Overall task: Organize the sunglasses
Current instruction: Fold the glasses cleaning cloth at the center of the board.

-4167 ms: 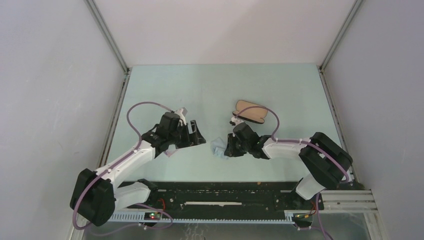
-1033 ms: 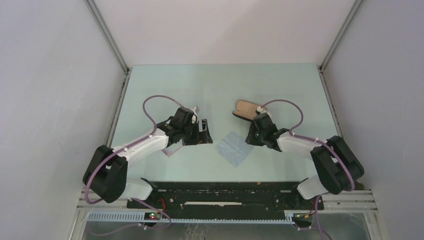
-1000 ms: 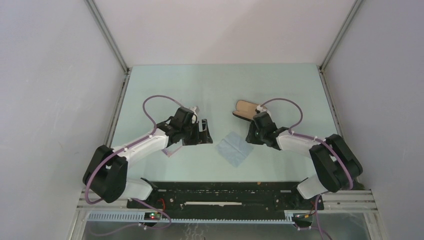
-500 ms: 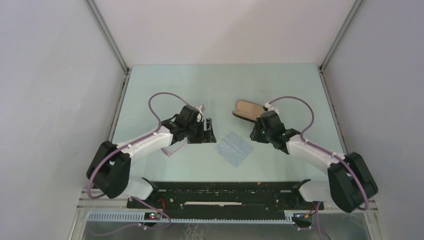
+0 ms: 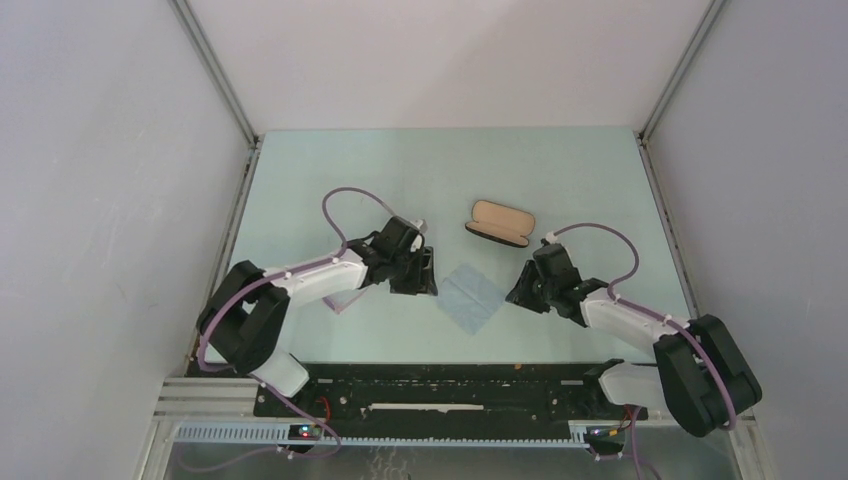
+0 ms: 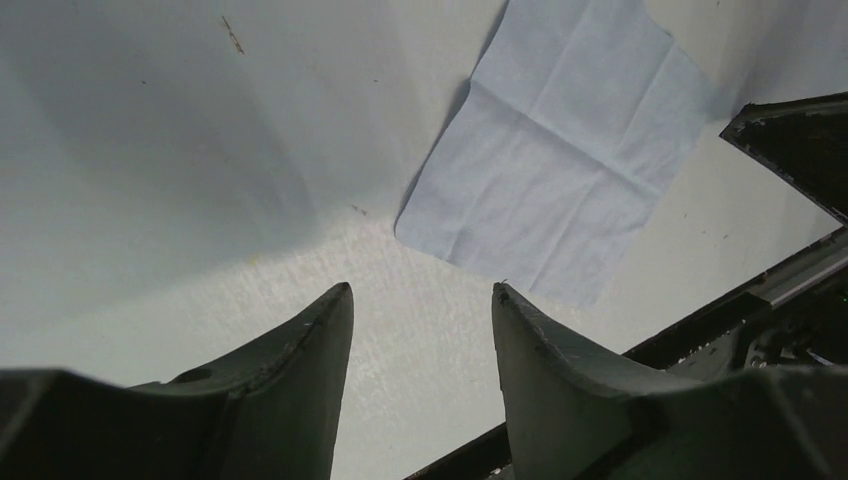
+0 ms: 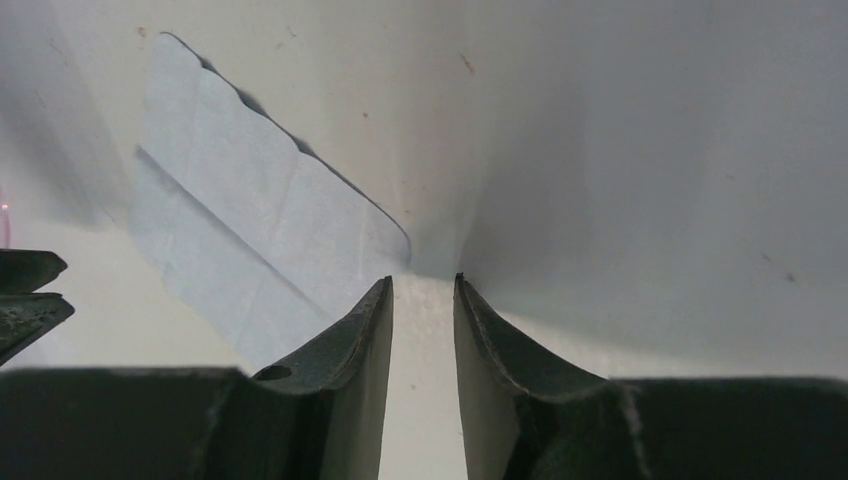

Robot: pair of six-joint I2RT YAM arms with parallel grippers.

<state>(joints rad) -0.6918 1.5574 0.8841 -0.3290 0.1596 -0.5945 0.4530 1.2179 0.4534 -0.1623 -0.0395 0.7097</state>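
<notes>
The sunglasses [image 5: 338, 303] show only as a thin pink frame on the table, partly under my left arm. The light blue cloth [image 5: 470, 296] lies flat between the grippers. It also shows in the left wrist view [image 6: 560, 170] and the right wrist view [image 7: 250, 230]. The black case [image 5: 499, 222] lies open behind the cloth, tan lining up. My left gripper [image 5: 428, 272] [image 6: 422, 288] is open and empty at the cloth's left edge. My right gripper [image 5: 517, 292] [image 7: 423, 278] is empty, its jaws a narrow gap apart, at the cloth's right corner.
Grey walls enclose the pale green table [image 5: 300, 190] on the left, back and right. A black rail [image 5: 450, 385] runs along the near edge by the arm bases. The right gripper's body [image 6: 800, 150] shows in the left wrist view.
My right gripper has moved from the case toward the near right, uncovering the case. My left gripper has moved right, up to the cloth's edge. The cloth has not moved.
</notes>
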